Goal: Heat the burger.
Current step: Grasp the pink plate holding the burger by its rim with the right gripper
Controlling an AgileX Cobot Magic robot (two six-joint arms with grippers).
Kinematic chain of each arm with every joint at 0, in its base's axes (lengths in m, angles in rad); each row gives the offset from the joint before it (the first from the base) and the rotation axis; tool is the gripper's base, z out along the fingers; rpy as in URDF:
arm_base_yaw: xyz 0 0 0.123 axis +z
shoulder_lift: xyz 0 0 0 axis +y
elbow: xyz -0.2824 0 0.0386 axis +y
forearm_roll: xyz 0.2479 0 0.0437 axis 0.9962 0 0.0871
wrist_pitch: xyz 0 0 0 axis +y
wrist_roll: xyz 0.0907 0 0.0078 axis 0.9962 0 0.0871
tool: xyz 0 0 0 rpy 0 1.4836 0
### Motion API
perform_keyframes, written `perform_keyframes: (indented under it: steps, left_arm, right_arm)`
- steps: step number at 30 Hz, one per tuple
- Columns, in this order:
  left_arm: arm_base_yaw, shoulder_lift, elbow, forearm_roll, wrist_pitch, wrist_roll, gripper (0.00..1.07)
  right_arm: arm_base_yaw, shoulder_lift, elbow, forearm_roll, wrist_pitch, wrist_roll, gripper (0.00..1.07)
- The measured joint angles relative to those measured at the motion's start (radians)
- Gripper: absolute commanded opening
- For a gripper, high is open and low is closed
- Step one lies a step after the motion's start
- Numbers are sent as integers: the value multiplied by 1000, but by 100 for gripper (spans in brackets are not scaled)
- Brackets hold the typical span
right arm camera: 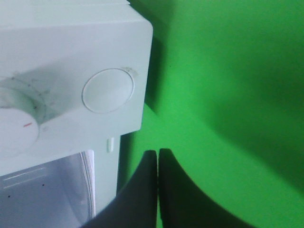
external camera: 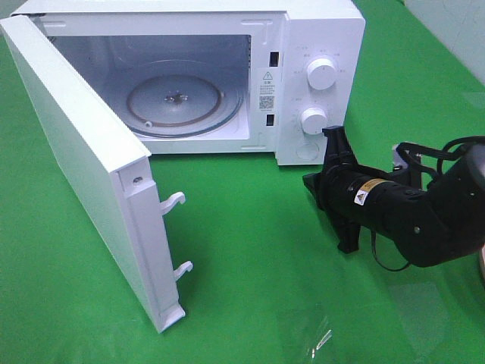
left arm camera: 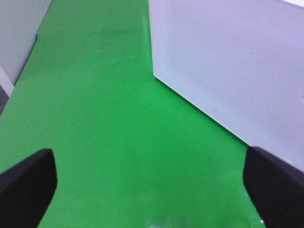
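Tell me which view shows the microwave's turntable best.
Exterior high: the whole turntable shows through the open door. Left wrist shows only the door; right wrist the control panel and a cavity corner.

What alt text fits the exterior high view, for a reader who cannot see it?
A white microwave stands on a green cloth with its door swung wide open and its glass turntable bare. The right gripper, black and shut, is just in front of the control panel, near the lower knob.
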Motion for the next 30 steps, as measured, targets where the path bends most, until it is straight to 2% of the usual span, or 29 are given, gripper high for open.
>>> perform_keyframes:
  steps: [4, 6, 7, 10, 18, 24, 25, 26, 28, 30]
  left_arm:
    - [0, 0, 0, 0, 0, 0, 100]
    - [0, 0, 0, 0, 0, 0, 100]
    - [0, 0, 0, 0, 0, 0, 100]
    - [0, 0, 0, 0, 0, 0, 100]
    - [0, 0, 0, 0, 0, 0, 100]
    - [0, 0, 0, 0, 0, 0, 100]
    - [0, 0, 0, 0, 0, 0, 100]
    - [0, 0, 0, 0, 0, 0, 100]
    - [0, 0, 0, 0, 0, 0, 100]
    - [0, 0, 0, 0, 0, 0, 100]
  right_arm:
    - [0, -91, 40, -5, 72, -60, 0]
    - [0, -185, 49, -5, 207, -173, 0]
    - [0, -185, 49, -5, 207, -173, 0]
    - [-4, -282, 51, 6, 390, -357, 0]
    - [-7, -421, 48, 22, 654, -721, 3]
    - [-8, -504, -5, 21, 889, -948, 5]
    - [-8, -529, -35, 18, 991, -1044, 5]
    - [-8, -529, -35, 18, 991, -1044, 5]
    - [-8, -572, -84, -11, 1174, -1195, 6]
    - [-8, -572, -84, -11, 1174, -1195, 6]
